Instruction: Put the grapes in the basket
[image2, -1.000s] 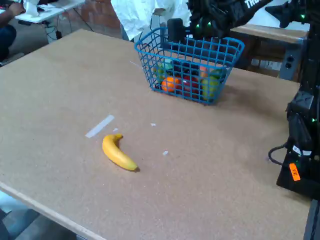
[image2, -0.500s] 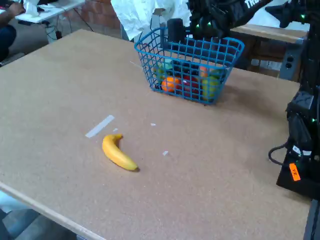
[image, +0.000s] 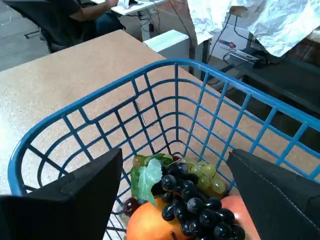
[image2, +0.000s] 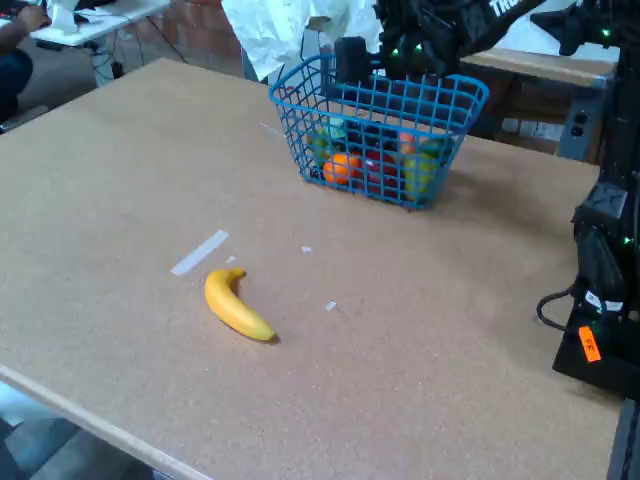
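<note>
Your gripper (image: 172, 200) hung above the blue basket (image: 165, 70) with its two black fingers (image: 75, 200) spread wide, one at each lower corner of the wrist view, and nothing was held between them. They touched neither the fruit nor the wire, as far as that view showed. The grapes (image: 197, 205) lay inside the basket, directly below the gap between the fingers, resting on an orange fruit (image: 145, 225) and beside a green leaf (image: 147, 180) and a few pale green grapes (image: 205, 175) (a reddish fruit (image: 235, 210) sat just to their right). In the fixed view you could see the basket (image2: 455, 90) standing at the far side of the table (image2: 450, 350), with the arm's dark wrist over its far rim. The banana (image2: 237, 305) lay well apart from it, near the front left of the table, just beside a strip of tape (image2: 199, 251).
</note>
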